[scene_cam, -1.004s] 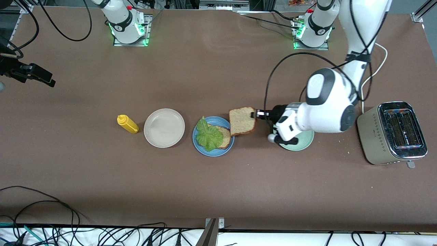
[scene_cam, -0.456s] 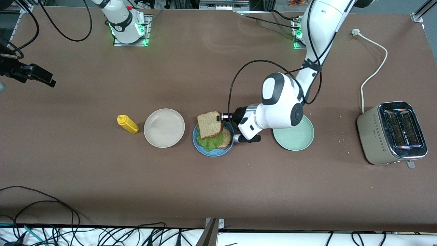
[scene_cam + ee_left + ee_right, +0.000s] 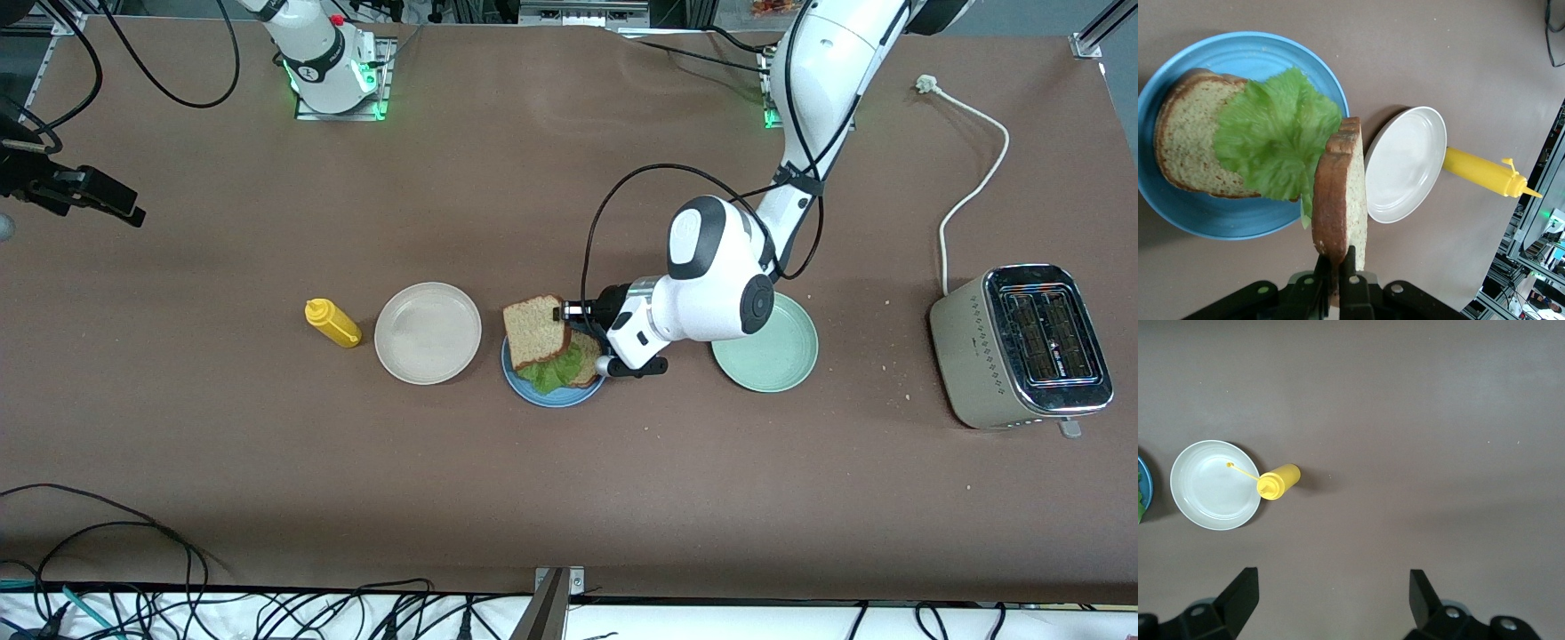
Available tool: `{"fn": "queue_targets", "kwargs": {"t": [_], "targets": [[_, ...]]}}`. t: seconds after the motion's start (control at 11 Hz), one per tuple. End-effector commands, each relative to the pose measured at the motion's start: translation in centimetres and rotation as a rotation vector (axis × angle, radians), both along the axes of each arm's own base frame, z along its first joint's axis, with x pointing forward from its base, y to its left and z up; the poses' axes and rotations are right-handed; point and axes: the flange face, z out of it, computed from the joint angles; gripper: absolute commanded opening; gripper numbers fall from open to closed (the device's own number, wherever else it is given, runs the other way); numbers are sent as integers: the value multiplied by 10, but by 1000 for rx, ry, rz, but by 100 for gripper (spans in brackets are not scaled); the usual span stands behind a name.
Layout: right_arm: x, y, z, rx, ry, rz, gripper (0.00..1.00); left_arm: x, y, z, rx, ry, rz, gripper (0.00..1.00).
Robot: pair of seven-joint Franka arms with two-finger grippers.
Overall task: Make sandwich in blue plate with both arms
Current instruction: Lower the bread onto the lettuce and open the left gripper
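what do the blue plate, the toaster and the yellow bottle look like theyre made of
Blue plate: likely glazed ceramic or hard plastic; smooth, evenly coloured raised rim.
Toaster: brushed metal casing, going by its dull silvery sheen and dotted pattern.
Yellow bottle: probably soft squeeze plastic; opaque, matte, with a thin nozzle.

The front view looks steeply down from high across the brown table, facing both arm bases along its top edge, and takes in the whole tabletop. The left wrist view sits close above the round blue plate, looking down past its own pinched fingers. The right wrist view looks straight down from much higher. All three share the round white plate and the yellow plastic squeeze bottle.
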Motion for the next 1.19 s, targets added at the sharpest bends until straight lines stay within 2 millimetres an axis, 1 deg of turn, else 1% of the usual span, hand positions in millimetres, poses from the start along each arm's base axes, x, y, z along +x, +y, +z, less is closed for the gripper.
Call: {"fn": "queue_targets", "kwargs": {"t": [0.0, 0.18, 0.27, 0.37, 0.46, 0.55, 0.91, 1.1], "targets": [[0, 1, 6, -11, 4, 15, 100, 8, -2, -12, -3, -4, 20, 0], [-1, 1, 6, -9, 13, 15, 100, 14, 9, -27, 19, -6, 42, 2], [-1, 1, 6, -10, 13, 13, 100, 15, 11, -31, 26, -10, 47, 11], [-1, 2, 7, -11, 12, 15, 100, 20, 21, -35, 38, -21, 50, 21], [-1, 2, 6, -11, 13, 15, 100, 22, 28, -38, 36, -50, 24, 86], [-1, 2, 6, -10, 13, 15, 100, 23, 31, -40, 35, -68, 5, 100], [-2, 3, 7, -11, 12, 16, 100, 17, 39, -56, 52, -41, 5, 100], [-2, 3, 6, -11, 16, 18, 100, 19, 51, -61, 70, -32, 16, 100]]}}
